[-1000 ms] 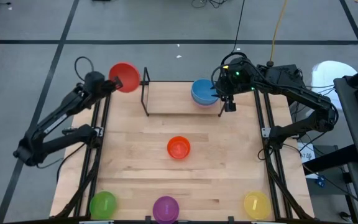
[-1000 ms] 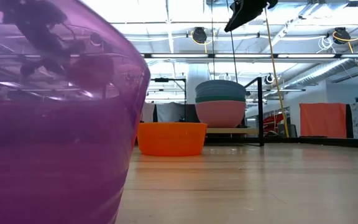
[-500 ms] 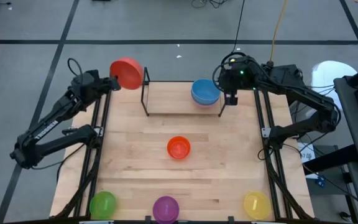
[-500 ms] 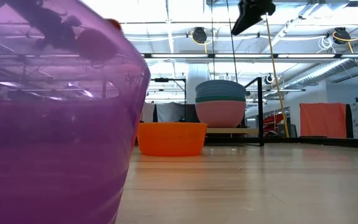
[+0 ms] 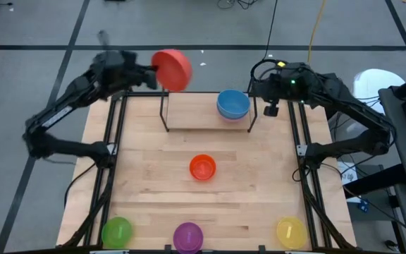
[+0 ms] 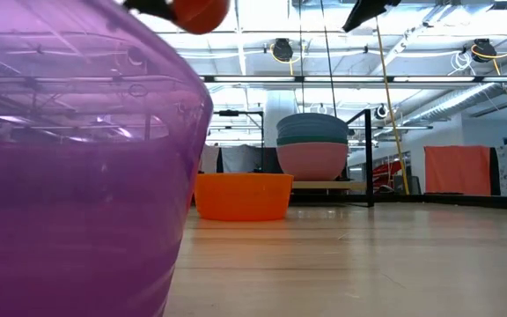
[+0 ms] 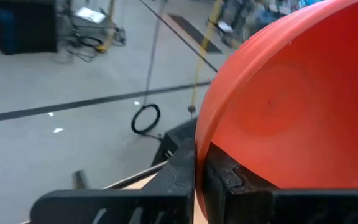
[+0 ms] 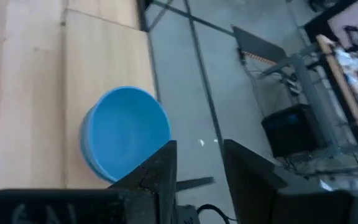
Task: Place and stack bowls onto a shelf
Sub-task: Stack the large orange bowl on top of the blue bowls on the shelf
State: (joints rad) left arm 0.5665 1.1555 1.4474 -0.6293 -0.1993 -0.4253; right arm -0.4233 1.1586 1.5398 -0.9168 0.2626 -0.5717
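My left gripper [image 5: 152,70] is shut on the red bowl [image 5: 172,69], high above the table's far edge beside the shelf's left post [image 5: 165,106]; the low view shows the red bowl [image 6: 199,11] at its top edge. The shelf carries a stack resting base in bowl, with the blue bowl [image 5: 232,104] on top; the low view shows blue over teal over the pink bowl [image 6: 312,160]. My right gripper [image 5: 271,109] hovers open just right of that stack, as its wrist view [image 8: 197,165] shows, with the blue bowl [image 8: 126,134] below it. My left gripper pinches the red bowl's rim [image 7: 199,140] between its two fingers [image 7: 184,171], one on each side of the wall. The bowl is lifted clear and tipped onto its side, reaching out beyond the fingertips toward the table's right.
The orange bowl [image 5: 202,167] sits at the table's middle. The green bowl [image 5: 116,230], purple bowl [image 5: 187,236] and yellow bowl [image 5: 290,230] stand along the near edge; the purple bowl [image 6: 77,167] fills the low view's left. The shelf board [image 5: 196,109] left of the stack is bare.
My left arm has swung the red bowl up and toward the table's right, from beyond the table's far left corner to behind the shelf's left post, and the bowl has tipped further onto its side. My right gripper has drawn away from the blue stack, rightward and up.
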